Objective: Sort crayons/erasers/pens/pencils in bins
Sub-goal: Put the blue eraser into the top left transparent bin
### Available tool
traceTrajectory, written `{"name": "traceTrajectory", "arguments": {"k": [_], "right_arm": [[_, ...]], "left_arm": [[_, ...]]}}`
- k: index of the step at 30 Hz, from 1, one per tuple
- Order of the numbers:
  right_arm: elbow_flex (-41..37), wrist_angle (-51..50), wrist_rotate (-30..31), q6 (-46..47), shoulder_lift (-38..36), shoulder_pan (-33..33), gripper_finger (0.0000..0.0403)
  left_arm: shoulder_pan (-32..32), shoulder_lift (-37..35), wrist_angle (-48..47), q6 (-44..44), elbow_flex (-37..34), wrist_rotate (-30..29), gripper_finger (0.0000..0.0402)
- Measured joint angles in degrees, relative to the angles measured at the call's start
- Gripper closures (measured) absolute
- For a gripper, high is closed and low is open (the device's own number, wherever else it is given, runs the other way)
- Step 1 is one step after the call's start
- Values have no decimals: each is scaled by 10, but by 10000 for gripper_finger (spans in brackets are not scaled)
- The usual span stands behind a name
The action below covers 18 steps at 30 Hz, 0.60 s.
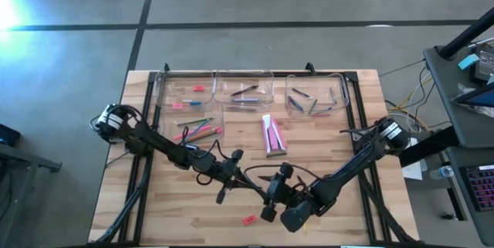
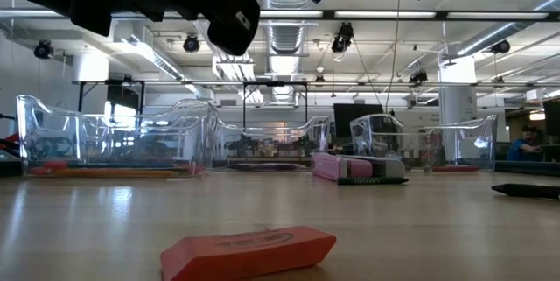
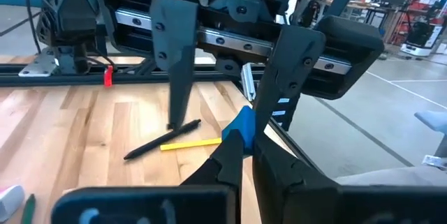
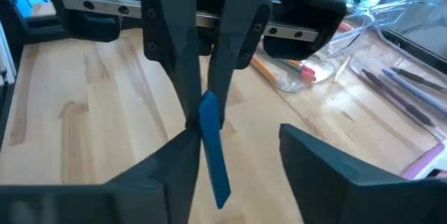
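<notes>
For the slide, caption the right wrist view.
Handover above the table: left pincer shut on a blue eraser, right pincer open around it.

A robotics lab or open workshop hall was indicated. A polished concrete floor (image 1: 255, 1) was seen around the wooden table (image 1: 324, 140). At twelve o'clock, exposed ceiling ducts (image 2: 289, 31) and strip lights (image 2: 376, 14) were shown; at three o'clock, a cabled equipment desk (image 1: 463, 86) was placed.

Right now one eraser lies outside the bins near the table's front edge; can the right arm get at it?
Probably yes: the right gripper is open, and the eraser lies alone on bare wood close by, with nothing between them.
</notes>
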Motion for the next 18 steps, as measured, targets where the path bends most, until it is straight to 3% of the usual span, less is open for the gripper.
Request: {"name": "traceTrajectory", "arguments": {"k": [5, 13, 15, 18], "right_arm": [[1, -6, -12, 6, -17, 6, 191], [1, -13, -29, 4, -25, 9, 188], [1, -14, -33, 4, -25, 10, 188], [1, -14, -34, 4, -25, 11, 188]], "left_arm": [[4, -35, -35, 25, 0, -28, 401], [7, -123, -168, 58, 0, -90, 401], [10, -160, -242, 84, 0, -146, 401], [25, -230, -386, 112, 3, -281, 401]]}}
